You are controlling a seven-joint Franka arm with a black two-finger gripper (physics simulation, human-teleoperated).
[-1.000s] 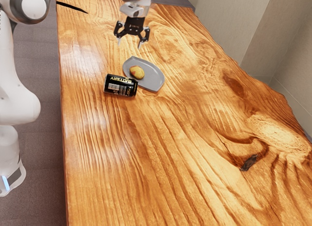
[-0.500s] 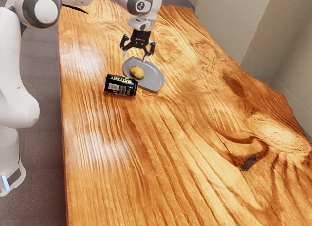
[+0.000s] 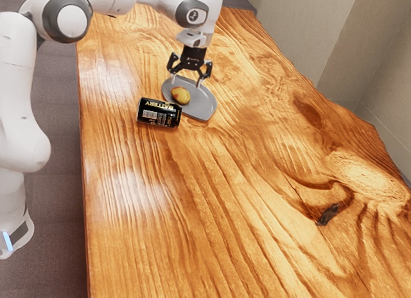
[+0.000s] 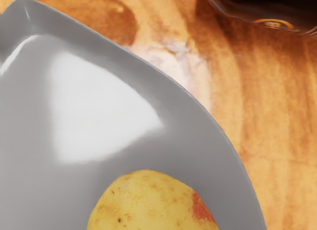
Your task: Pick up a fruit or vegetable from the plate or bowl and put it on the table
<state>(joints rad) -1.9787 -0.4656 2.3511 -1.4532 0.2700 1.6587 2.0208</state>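
The potato [image 3: 180, 96] lies on the grey plate [image 3: 205, 106], toward the exterior view's left end. Its slightly longer axis slants from that view's upper left to lower right, roughly along the plate's length; a reddish patch faces the curved rim. The gripper [image 3: 185, 83] hangs above, fingers [image 3: 207, 70] spread. A black battery [image 3: 158, 113] lies just beside the plate.

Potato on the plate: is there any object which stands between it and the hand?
Nothing visible does. The open hand is over the plate, near the potato, with a path that looks free; the battery lies beside the plate, not in between.
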